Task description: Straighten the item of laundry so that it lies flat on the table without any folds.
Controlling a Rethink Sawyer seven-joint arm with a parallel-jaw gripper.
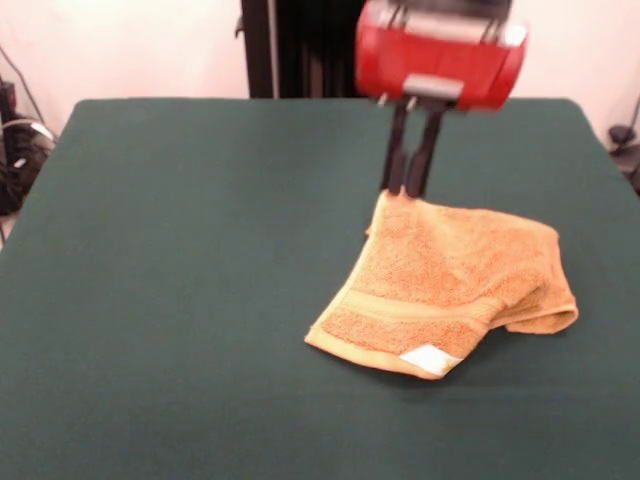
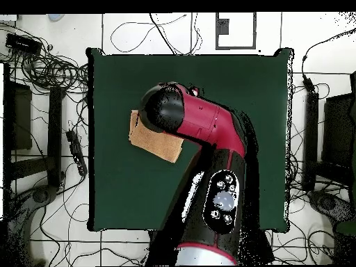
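Observation:
The orange-tan towel (image 1: 445, 285) lies crumpled on the right half of the green table (image 1: 190, 260). It is doubled over, with a fold at its right side and the white tag (image 1: 430, 358) at its near corner. My gripper (image 1: 405, 190) comes down at the towel's far corner, its two black fingers close together and pinching that corner, which peaks up slightly. In the overhead view the arm (image 2: 201, 125) covers the gripper and part of the towel (image 2: 154, 144), which sits near the left edge of the table (image 2: 139, 201).
Tangled cables (image 2: 55, 69) and dark racks (image 2: 28, 125) crowd the floor around the table. Black gear and wires (image 1: 15, 150) sit just off the table's left edge in the front view. The towel lies far from that table side in the overhead view.

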